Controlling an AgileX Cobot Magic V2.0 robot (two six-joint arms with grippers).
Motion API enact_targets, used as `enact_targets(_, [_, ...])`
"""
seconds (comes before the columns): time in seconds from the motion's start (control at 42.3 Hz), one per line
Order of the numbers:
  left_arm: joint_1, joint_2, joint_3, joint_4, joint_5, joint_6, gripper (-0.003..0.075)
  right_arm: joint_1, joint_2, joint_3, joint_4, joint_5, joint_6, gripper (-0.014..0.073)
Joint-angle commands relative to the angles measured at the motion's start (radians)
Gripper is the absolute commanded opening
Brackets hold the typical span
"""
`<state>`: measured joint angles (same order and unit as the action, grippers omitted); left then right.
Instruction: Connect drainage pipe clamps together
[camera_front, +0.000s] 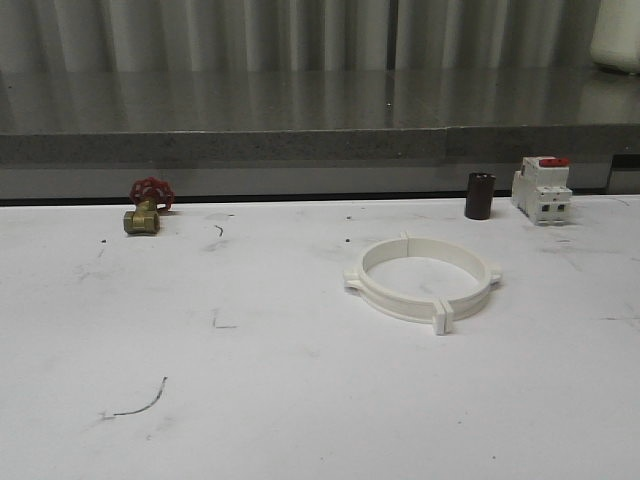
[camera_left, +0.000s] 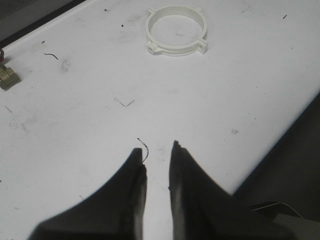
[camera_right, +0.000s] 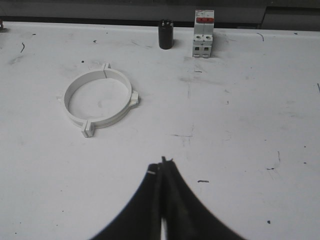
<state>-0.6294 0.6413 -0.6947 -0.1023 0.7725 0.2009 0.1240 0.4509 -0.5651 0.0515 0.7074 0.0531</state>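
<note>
The 2 drainage pipe clamps (camera_front: 421, 278) form a ring; left claw (camera_left: 159, 150) apart, right claw (camera_right: 162, 164) together.

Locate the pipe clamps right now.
Front view: the pipe clamps sit as a closed ring on the white table, right of centre, in front of the dark cylinder.

A white table (camera_front: 300, 400) fills the near part of the scene, its surface scuffed with small dark marks and a thin curved scratch near the left front. Beyond its far edge runs a long grey speckled ledge (camera_front: 250, 145) (stone-like, with a glossy top that mirrors the wall), and behind that stands a pale wall of vertical corrugated panels (camera_front: 250, 35). Light is soft and even, casting only faint shadows on the table.
</note>
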Motion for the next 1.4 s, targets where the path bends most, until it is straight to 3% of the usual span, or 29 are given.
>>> enact_targets(0.0, [0.002,-0.003,-0.028,-0.01,-0.07,-0.003,-0.0008,-0.006,0.007,-0.026,-0.007,-0.078,-0.004,-0.0116])
enact_targets(0.213, [0.002,-0.003,-0.028,-0.006,-0.068,-0.003,-0.002,-0.006,0.007,-0.026,-0.007,-0.078,-0.004,-0.0116])
enact_targets(0.331, [0.038,-0.044,-0.019,0.094,-0.12,-0.003,-0.002,-0.006,0.007,-0.026,-0.007,-0.078,-0.004,-0.0116])
enact_targets(0.473, [0.22,-0.156,0.042,0.092,-0.264,-0.003,-0.002,-0.006,0.007,-0.026,-0.007,-0.078,-0.004,-0.0116])
enact_targets(0.639, [0.465,-0.391,0.245,0.118,-0.518,-0.003,-0.002,-0.006,0.007,-0.026,-0.007,-0.078,-0.004,-0.0116])
enact_targets(0.805, [0.612,-0.566,0.442,0.057,-0.596,-0.003,-0.002,-0.006,0.007,-0.026,-0.007,-0.078,-0.004,-0.0116])
enact_targets(0.876, [0.63,-0.601,0.506,0.038,-0.618,-0.032,-0.002,-0.006,0.007,-0.026,-0.007,-0.078,-0.004,-0.0116])
enact_targets(1.017, [0.629,-0.66,0.6,0.166,-0.634,-0.256,-0.002,-0.006,0.007,-0.026,-0.007,-0.078,-0.004,-0.0116])
enact_targets(1.23, [0.628,-0.658,0.719,0.16,-0.808,-0.258,-0.002,-0.006,0.007,-0.026,-0.007,-0.071,-0.004,-0.0116])
enact_targets(1.372, [0.628,-0.658,0.722,0.16,-0.798,-0.258,-0.002,-0.006,0.007,-0.026,-0.007,-0.071,-0.004,-0.0116])
